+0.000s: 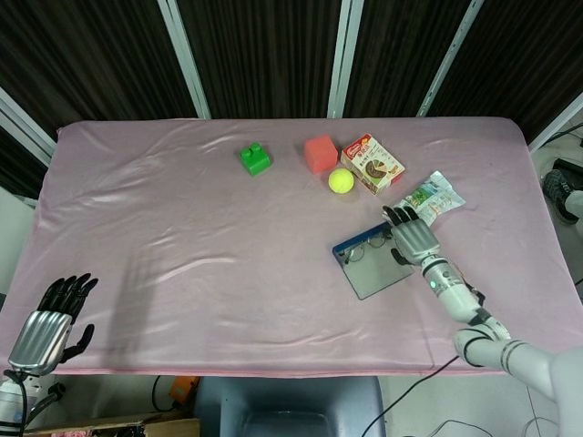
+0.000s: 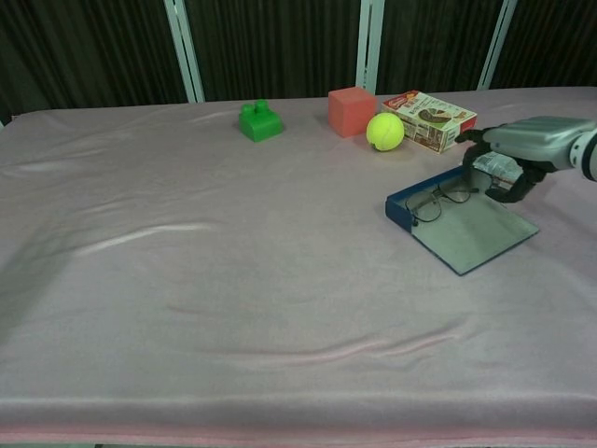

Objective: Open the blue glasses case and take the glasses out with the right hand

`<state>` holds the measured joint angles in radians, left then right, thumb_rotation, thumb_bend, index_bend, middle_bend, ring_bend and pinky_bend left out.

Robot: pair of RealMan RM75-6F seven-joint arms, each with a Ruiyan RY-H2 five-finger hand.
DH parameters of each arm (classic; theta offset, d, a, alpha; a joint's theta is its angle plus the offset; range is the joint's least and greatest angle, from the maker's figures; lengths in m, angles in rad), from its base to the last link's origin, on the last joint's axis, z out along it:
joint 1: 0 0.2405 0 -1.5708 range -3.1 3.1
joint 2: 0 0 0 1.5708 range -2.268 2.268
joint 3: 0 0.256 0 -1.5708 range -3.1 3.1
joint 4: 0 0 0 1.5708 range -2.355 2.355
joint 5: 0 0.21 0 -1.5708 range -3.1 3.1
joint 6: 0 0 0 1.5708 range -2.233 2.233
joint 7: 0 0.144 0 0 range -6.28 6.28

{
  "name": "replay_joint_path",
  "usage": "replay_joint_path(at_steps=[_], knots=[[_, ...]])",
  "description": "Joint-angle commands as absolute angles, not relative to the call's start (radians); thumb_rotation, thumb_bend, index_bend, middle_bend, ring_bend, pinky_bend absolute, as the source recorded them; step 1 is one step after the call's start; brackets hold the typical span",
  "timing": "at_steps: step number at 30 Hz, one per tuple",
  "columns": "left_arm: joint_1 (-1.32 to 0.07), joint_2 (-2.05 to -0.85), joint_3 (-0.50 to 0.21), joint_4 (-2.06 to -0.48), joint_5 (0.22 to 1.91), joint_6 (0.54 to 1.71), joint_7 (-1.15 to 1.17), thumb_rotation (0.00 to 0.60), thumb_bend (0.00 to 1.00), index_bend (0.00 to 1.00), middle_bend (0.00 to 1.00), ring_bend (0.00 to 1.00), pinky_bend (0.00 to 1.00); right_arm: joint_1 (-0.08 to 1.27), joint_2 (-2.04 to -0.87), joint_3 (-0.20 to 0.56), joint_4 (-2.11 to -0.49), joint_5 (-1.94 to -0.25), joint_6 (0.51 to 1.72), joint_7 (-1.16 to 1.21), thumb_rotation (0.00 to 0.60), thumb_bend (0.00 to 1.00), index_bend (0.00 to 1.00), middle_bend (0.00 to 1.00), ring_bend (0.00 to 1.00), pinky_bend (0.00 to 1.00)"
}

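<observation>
Item count, table (image 1: 182,228) surface:

- Glasses case (image 1: 378,266): one, blue, lying open.
- Glasses (image 1: 367,246): one pair, inside the case.
- Green block (image 1: 255,159): one.
- Red cube (image 1: 320,153): one.
- Ball (image 1: 341,180): one, yellow-green.
- Box (image 1: 372,164): one, printed carton.
- Snack bag (image 1: 428,196): one.
- Pink cloth (image 2: 187,280): one, covering the table.

Robot components in view:

- Hands: two. One left hand (image 1: 50,319) at the near left table edge; one right hand (image 1: 412,238) at the case.
- Arms: one right arm (image 1: 474,309) visible in the head view.

Total loose objects on the cloth: seven, counting case and glasses separately.
</observation>
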<state>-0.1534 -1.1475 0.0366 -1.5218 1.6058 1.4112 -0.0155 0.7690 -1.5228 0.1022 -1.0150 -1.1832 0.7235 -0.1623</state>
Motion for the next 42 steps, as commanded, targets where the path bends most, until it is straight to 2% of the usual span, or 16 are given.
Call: replay_joint_path(at_steps=[1, 13, 19, 25, 42], knots=[[-0.152, -1.145, 0.036, -1.521, 1.605, 1.415, -0.022, 0.6, 0.43, 0.0, 0.04, 0.0, 0.06, 0.784, -1.533, 0.124, -1.023, -1.17, 0.72, -0.182, 0.6, 0.57, 0.43, 0.09, 0.01, 0.0], [-0.153, -1.137, 0.04, -1.52, 1.612, 1.418, -0.05, 0.6, 0.43, 0.0, 0.04, 0.0, 0.06, 0.747, -1.478, 0.123, -1.167, -1.245, 0.842, -0.182, 0.6, 0.57, 0.45, 0.09, 0.01, 0.0], [-0.152, -1.139, 0.04, -1.517, 1.612, 1.422, -0.049, 0.6, 0.43, 0.0, 0.04, 0.0, 0.06, 0.79, -1.553, 0.143, -1.078, -1.249, 0.848, -0.273, 0.6, 0.57, 0.48, 0.09, 0.01, 0.0], [-0.149, -1.151, 0.032, -1.516, 1.604, 1.43, -0.043, 0.6, 0.43, 0.0, 0.05, 0.0, 0.06, 0.827, -1.621, 0.148, -0.984, -1.241, 0.808, -0.304, 0.6, 0.47, 0.5, 0.09, 0.01, 0.0], [-0.156, -1.154, 0.028, -1.512, 1.591, 1.416, -0.03, 0.6, 0.43, 0.0, 0.05, 0.0, 0.06, 0.871, -1.685, 0.127, -0.854, -1.31, 0.762, -0.238, 0.6, 0.47, 0.58, 0.09, 0.01, 0.0]])
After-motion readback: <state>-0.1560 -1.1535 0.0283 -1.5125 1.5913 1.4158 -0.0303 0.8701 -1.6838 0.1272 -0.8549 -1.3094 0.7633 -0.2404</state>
